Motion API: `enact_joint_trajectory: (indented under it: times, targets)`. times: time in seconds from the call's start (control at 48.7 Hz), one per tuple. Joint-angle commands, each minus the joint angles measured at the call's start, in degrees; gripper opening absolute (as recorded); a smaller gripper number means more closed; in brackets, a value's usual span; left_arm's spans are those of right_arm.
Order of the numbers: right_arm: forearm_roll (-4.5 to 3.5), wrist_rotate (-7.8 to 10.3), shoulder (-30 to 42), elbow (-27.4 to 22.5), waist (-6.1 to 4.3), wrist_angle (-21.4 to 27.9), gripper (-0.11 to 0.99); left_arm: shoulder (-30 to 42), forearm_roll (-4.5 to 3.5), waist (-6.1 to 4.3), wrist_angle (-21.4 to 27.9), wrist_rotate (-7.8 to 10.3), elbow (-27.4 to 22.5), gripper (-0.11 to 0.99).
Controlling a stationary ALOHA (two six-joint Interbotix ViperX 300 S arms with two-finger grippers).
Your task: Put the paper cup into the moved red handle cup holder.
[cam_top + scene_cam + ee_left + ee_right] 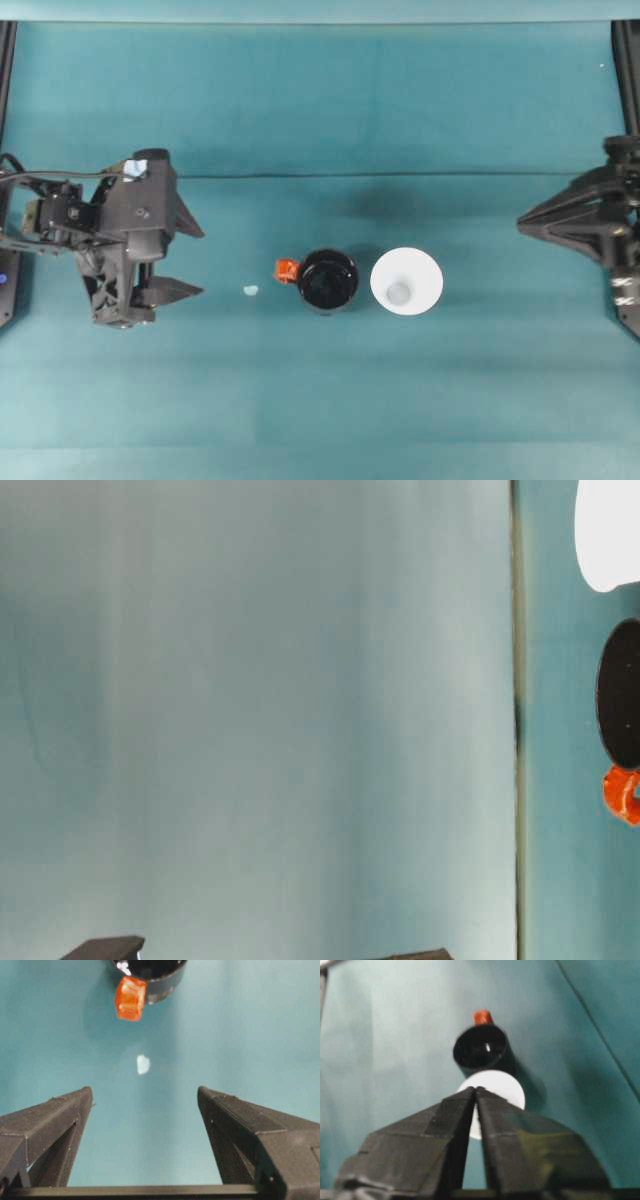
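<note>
Left hand (188, 262) splayed, right hand (522, 224) pinched

Paper cup (495, 1087) half behind right pincer (476, 1091), holder's (150, 975) top cropped

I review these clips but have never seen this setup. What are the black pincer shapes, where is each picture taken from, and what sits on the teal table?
The black pincers are the grippers of two robot arms. The overhead view looks straight down: the left gripper is open, the right gripper is shut, and neither holds anything. Between them stand the red handle cup holder and, beside it, the paper cup, upright and empty. A small white scrap lies on the table. Two pictures come from cameras on the arms' wrists, looking out past the fingers. The table-level picture lies on its side.
</note>
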Motion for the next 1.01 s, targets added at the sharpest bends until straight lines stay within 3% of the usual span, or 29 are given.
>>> enact_joint_trajectory:
  times: [0.0,0.082,0.164,0.308,0.39,0.595,0.739,0.985]
  targets:
    - [0.26,0.62,4.22,-3.08,-0.18,1.41,0.04,-0.7,0.09,-0.18,-0.44,0.0,-0.53,0.93]
    - [0.62,0.79,8.35,-4.66,-0.18,2.99,0.17,-0.7,0.26,-0.18,-0.35,0.0,-0.62,0.93]
    - [1.14,1.23,12.39,-6.06,-0.18,4.31,0.39,-0.79,0.09,-0.18,-0.44,0.0,-0.53,0.93]
    - [1.14,2.11,19.6,-8.7,-0.18,6.5,0.8,-0.79,0.09,-0.18,-0.44,-0.18,-0.35,0.93]
    - [1.14,2.11,23.12,-10.63,-0.18,7.73,0.95,-0.79,0.09,-0.18,-0.44,-0.35,-0.35,0.93]
    - [1.14,2.11,33.05,-15.73,-0.26,12.22,0.94,-0.7,0.09,0.0,-0.53,-0.35,-0.09,0.93]
    - [0.97,2.11,40.78,-18.37,-1.23,15.38,0.93,-0.53,0.26,0.0,-0.79,-0.53,0.26,0.93]
    - [0.97,2.11,48.78,-20.48,-3.25,14.85,0.93,-0.53,0.09,0.0,-0.88,-0.53,0.35,0.93]
